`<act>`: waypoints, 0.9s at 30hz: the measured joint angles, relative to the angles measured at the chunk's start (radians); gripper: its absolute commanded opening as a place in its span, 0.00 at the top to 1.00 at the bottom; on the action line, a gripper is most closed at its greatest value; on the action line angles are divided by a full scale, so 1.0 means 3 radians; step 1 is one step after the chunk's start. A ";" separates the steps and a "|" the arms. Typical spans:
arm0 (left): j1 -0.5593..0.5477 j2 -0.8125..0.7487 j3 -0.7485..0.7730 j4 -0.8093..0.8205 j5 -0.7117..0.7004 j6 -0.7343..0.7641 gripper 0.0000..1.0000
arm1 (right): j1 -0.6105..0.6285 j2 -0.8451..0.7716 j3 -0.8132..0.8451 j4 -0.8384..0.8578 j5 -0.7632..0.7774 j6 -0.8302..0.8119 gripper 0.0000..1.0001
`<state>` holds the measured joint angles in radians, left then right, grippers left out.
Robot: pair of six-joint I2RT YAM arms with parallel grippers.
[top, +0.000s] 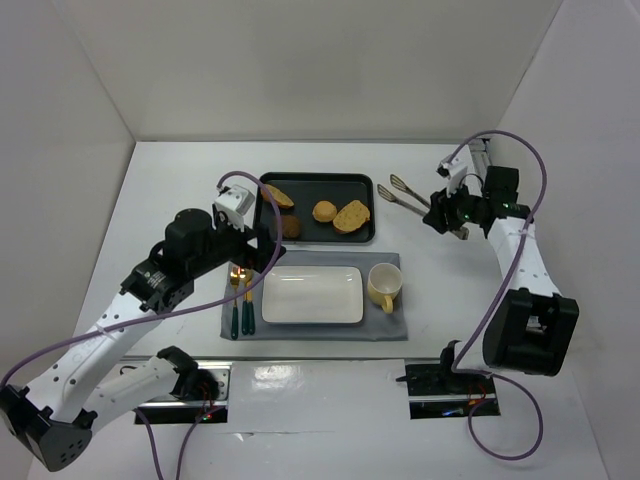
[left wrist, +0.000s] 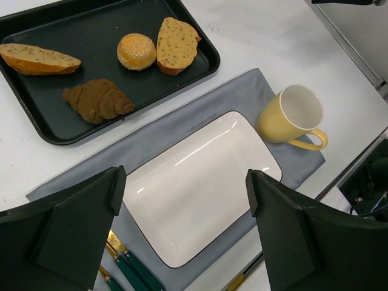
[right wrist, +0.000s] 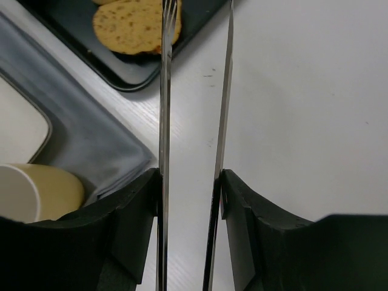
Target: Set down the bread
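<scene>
A black tray (top: 316, 179) holds a long bread slice (top: 279, 196), a brown croissant (top: 290, 226), a round bun (top: 324, 211) and a seeded slice (top: 351, 216). A white rectangular plate (top: 312, 295) lies empty on a grey mat below it. My left gripper (left wrist: 185, 176) is open and empty, hovering over the tray's lower left corner. My right gripper (right wrist: 190, 176) is shut on metal tongs (right wrist: 163, 121), to the right of the tray. The tongs' tips point toward the seeded slice (right wrist: 133, 24), and nothing is between them.
A yellow mug (top: 384, 286) stands on the mat right of the plate. Gold and green cutlery (top: 240, 300) lies on the mat's left. White walls enclose the table at the back and both sides.
</scene>
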<state>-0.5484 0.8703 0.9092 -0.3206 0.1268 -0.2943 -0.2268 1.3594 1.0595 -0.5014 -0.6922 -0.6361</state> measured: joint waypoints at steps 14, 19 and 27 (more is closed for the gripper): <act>0.0000 0.0023 -0.0065 0.0000 -0.0086 0.0005 0.00 | 0.0959 0.0318 0.0226 -0.0153 0.0024 0.0074 0.45; 0.0000 0.0023 -0.0065 0.0001 -0.0112 0.0008 0.00 | 0.1256 0.0589 0.0367 -0.0117 0.0136 0.0090 0.44; 0.0000 0.0023 -0.0065 0.0000 -0.0148 0.0008 0.00 | 0.1380 0.0872 0.0456 -0.0038 0.0326 0.0150 0.44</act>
<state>-0.5484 0.8772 0.8898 -0.3206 0.0826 -0.2920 0.1871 1.6211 1.1965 -0.5129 -0.5945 -0.5911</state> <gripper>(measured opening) 0.995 0.561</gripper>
